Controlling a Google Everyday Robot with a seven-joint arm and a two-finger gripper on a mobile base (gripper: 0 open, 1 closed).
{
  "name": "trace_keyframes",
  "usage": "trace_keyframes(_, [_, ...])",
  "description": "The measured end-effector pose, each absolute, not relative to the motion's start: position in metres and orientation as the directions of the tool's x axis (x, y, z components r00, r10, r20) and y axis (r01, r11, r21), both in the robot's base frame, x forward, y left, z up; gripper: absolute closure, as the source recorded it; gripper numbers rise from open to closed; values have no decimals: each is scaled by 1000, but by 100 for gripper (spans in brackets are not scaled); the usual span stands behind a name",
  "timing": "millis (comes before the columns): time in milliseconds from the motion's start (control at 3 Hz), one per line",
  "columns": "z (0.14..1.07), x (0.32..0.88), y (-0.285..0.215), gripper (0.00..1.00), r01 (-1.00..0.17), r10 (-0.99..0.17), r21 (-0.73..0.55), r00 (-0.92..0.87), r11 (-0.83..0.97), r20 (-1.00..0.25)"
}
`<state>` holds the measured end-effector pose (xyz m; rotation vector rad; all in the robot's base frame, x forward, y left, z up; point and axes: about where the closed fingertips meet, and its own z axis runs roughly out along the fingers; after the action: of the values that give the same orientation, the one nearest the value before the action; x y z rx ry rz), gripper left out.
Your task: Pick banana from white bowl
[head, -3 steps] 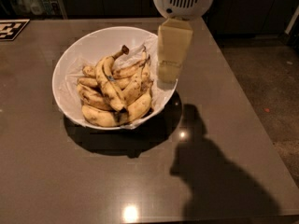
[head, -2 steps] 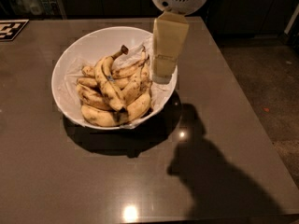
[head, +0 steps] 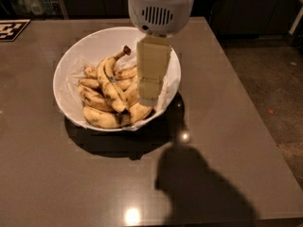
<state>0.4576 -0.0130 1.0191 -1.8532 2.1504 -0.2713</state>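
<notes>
The white bowl stands on the dark table and holds several spotted yellow bananas. The banana is the longest one; it lies on top of the pile at the left-middle, with its dark stem pointing up and to the right and a tiny blue sticker on it. My gripper hangs down from its white round wrist over the right half of the bowl. Its cream tip is just above the bananas on the right side, to the right of the long banana. It hides some of the bananas behind it.
A black-and-white marker tag lies at the table's far left corner. The table's right edge drops to a brown floor. The arm's shadow falls on the table's near part. Dark cabinets stand behind the table.
My gripper has moved left and down, from the bowl's right rim to over the bananas inside it. The bowl and bananas have not moved.
</notes>
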Motion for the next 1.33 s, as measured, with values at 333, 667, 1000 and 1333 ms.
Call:
trace_keyframes(333, [1012,443,5,0,-949,-992,-295,-93,112,-80])
trace_keyframes(667, [1014,423,24,0,-949,-998,-311,-39,51,-46])
trace_keyframes(1000, [1028,420,34,0,-934,-996,-355,-19,48,-83])
trace_keyframes(1333, [1028,425,46,0,-930,-995,-359,-47,76,-87])
